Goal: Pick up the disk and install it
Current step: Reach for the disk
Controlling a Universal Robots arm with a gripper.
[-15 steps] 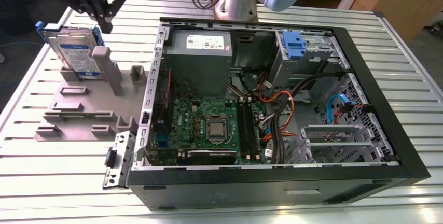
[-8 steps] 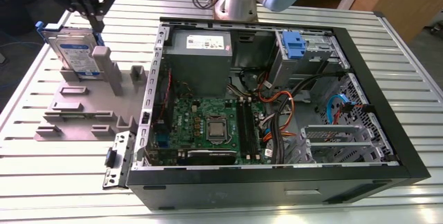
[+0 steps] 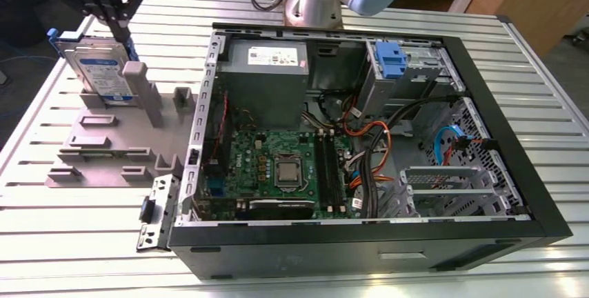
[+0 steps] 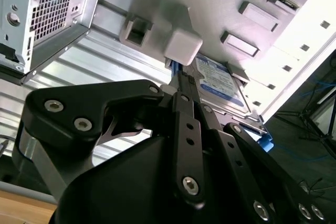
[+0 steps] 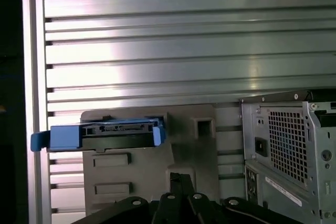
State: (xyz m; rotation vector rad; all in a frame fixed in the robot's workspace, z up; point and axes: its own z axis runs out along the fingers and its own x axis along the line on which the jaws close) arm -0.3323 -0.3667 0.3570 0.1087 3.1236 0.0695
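Disk (image 3: 99, 70) is seen standing on edge, slightly tilted, in a slot of the grey fixture (image 3: 101, 147) at the exterior view's left, label facing the camera, blue rails on its sides. It is also seen in both wrist views (image 4: 223, 85) (image 5: 105, 132). Gripper (image 3: 118, 27) is held just above the disk's upper edge, fingers drawn narrow, nothing seen between them (image 5: 181, 178). Fixture is set on the slatted table (image 3: 74, 243), beside the open case (image 3: 515, 139).

One disk (image 3: 99, 70), one computer case (image 3: 515, 194), one grey fixture (image 3: 101, 153).
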